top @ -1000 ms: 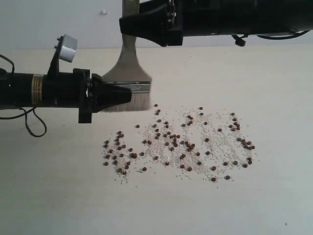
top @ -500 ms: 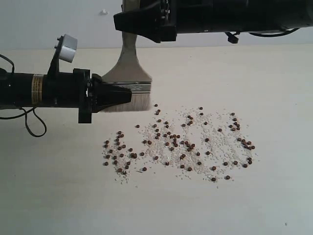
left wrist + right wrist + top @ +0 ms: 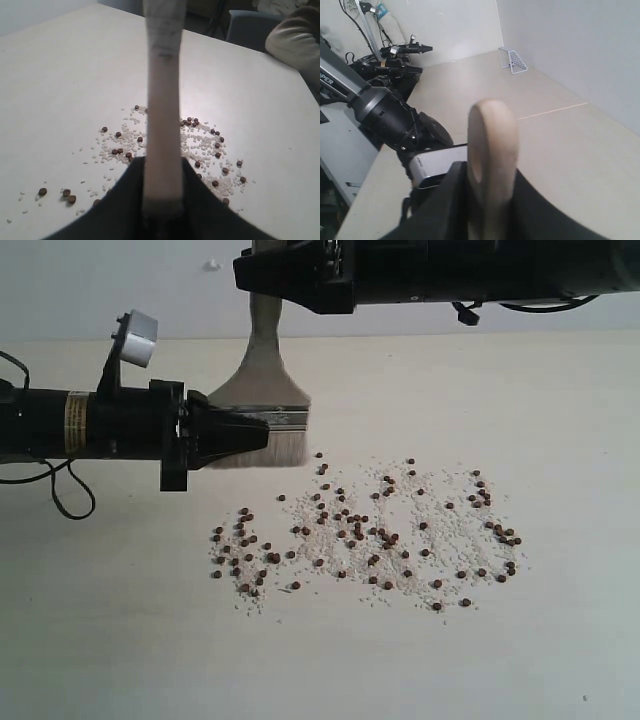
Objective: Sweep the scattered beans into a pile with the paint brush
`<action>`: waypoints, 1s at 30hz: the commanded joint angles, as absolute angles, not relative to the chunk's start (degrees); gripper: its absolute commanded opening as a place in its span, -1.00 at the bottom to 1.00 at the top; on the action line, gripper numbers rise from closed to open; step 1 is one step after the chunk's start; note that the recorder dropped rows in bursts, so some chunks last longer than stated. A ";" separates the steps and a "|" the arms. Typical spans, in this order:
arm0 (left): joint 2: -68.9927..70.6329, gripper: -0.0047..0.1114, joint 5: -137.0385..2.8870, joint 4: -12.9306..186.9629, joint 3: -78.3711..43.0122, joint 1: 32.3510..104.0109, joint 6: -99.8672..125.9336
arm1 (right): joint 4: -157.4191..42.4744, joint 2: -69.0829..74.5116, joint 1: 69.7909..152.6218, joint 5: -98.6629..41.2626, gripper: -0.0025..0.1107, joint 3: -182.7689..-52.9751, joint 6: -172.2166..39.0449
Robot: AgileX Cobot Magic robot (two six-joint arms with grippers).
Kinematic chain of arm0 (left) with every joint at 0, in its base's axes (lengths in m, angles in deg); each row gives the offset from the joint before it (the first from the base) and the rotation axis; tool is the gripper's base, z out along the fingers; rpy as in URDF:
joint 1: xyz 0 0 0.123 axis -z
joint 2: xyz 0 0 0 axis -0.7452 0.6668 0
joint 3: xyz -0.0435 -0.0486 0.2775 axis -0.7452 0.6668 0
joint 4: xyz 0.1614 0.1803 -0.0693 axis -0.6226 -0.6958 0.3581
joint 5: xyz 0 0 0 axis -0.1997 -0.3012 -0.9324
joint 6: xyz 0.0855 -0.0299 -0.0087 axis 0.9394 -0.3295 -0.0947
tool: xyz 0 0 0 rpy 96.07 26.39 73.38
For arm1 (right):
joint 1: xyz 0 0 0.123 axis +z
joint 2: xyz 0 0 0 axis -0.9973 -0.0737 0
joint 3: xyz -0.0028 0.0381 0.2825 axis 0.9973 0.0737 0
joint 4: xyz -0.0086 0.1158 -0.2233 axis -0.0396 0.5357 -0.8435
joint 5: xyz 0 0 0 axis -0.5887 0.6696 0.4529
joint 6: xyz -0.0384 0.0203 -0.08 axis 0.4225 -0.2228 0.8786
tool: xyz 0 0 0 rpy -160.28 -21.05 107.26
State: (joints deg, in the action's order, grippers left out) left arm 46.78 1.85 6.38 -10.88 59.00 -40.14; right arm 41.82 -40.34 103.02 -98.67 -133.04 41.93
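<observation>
Left claw [image 3: 262, 433] around paint brush [image 3: 262, 380] (upright)

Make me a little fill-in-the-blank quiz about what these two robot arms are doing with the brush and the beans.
1. The right fingers hold the paint brush by its ____.
2. The left fingers clamp its silver band, so ____ arms hold one brush.
3. The bristles point ____, toward the table.
4. The beans lie ____ on the table, not in a pile.

Missing words: handle; both; down; scattered.
</observation>
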 commanded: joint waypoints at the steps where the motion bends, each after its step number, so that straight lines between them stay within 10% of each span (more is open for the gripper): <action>1: 46.68 -0.92 2.89 6.64 -11.11 59.13 -39.32 | 42.47 -40.25 103.11 -98.66 -0.96 -133.39 42.39; 7: 46.68 -0.86 2.89 6.58 -11.11 59.13 -40.76 | 42.47 -40.25 103.11 -98.66 -0.96 -133.39 38.83; 14: 46.68 0.23 2.89 6.12 -11.11 58.46 -45.68 | 42.47 -39.38 103.11 -98.35 -0.96 -133.39 36.04; 17: 46.68 0.38 2.89 4.99 -11.11 58.26 -50.48 | 39.59 -37.84 102.37 -93.49 -0.96 -133.39 33.04; 26: 46.68 0.21 2.89 -3.62 -11.11 56.76 -63.28 | 26.11 -30.20 95.46 -89.31 -0.96 -133.39 17.29; 30: 45.95 -0.89 2.89 -8.24 -10.59 56.76 -70.71 | 16.14 -24.17 95.09 -81.56 -0.96 -132.16 5.12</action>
